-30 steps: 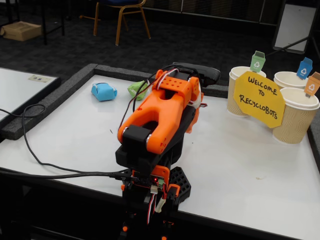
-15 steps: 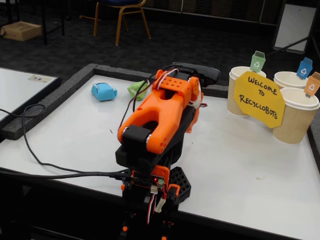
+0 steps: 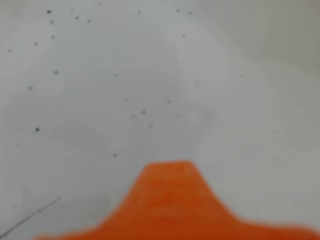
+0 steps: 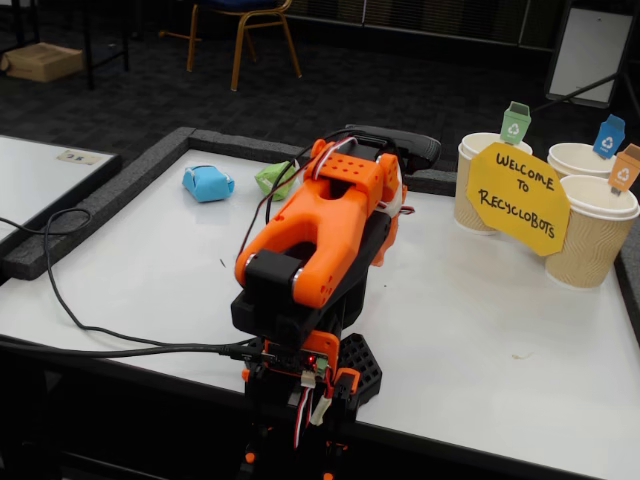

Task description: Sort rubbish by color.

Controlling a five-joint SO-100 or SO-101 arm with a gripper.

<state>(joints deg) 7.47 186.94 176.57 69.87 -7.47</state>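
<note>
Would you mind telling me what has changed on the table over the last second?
Nothing visibly changed: the arm stays folded, and the blue lump, the green lump and the cups sit where they were.

two paper lumps (image 4: 208, 183), three cups (image 4: 596, 232)

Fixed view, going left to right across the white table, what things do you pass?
Light blue crumpled paper lump → green crumpled paper lump → orange robot arm → yellow "Welcome to Recyclobots" sign → beige paper cup with orange tag.
</note>
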